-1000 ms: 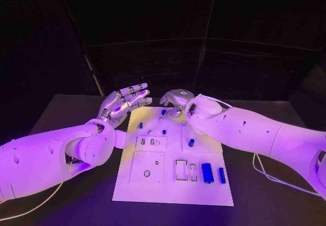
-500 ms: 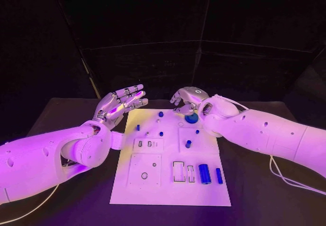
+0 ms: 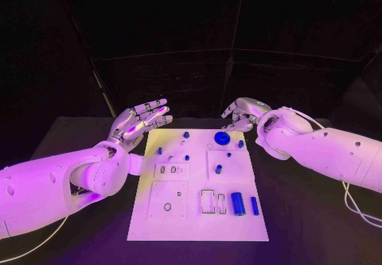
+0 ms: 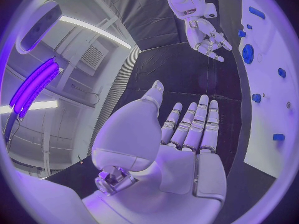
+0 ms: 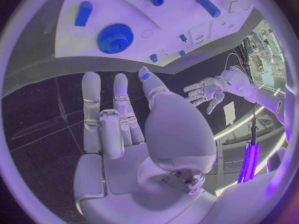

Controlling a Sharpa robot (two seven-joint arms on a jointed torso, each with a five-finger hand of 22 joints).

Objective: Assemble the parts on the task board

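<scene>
The white task board (image 3: 197, 225) lies in the middle of the black table. A blue gear (image 3: 221, 138) sits near its far end, also visible as the gear (image 5: 115, 38) and the gear (image 4: 248, 53). Small blue pegs (image 3: 186, 133) stand around it, and two blue cylinders (image 3: 238, 203) lie near the front right. My right hand (image 3: 243, 113) hovers beyond the board's far right corner with nothing in its fingers; its palm (image 5: 134, 129) is bare. My left hand (image 3: 142, 118) is raised off the far left corner, fingers spread and apart, palm (image 4: 187, 134) bare.
Rectangular cut-outs (image 3: 208, 200) and small slots (image 3: 170, 170) mark the board's near half. Bare black table (image 3: 318, 221) surrounds the board on both sides. A white cable (image 3: 354, 207) hangs from my right arm over the table's right side.
My right hand has left the small blue peg at the board's far end and pulled away to the right. My left hand has hardly moved.
</scene>
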